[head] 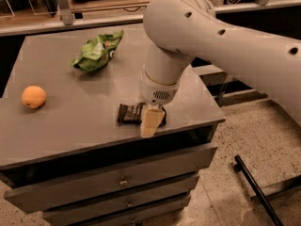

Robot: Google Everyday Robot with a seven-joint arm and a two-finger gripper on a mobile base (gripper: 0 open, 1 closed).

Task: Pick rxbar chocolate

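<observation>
Rxbar chocolate [130, 113] lies flat, its right end beneath the gripper [150, 125]; whether the gripper grasps it cannot be told. Well left of the bar sits an orange [34, 96]; behind the bar, a green bag [96, 52].

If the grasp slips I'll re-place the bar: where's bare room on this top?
Widest bare patch: mid cabinet top, between the orange, the green bag and the rxbar chocolate. The front-left strip before the orange is free too. Crowded front right, where the gripper sits at the bar's right end.
</observation>
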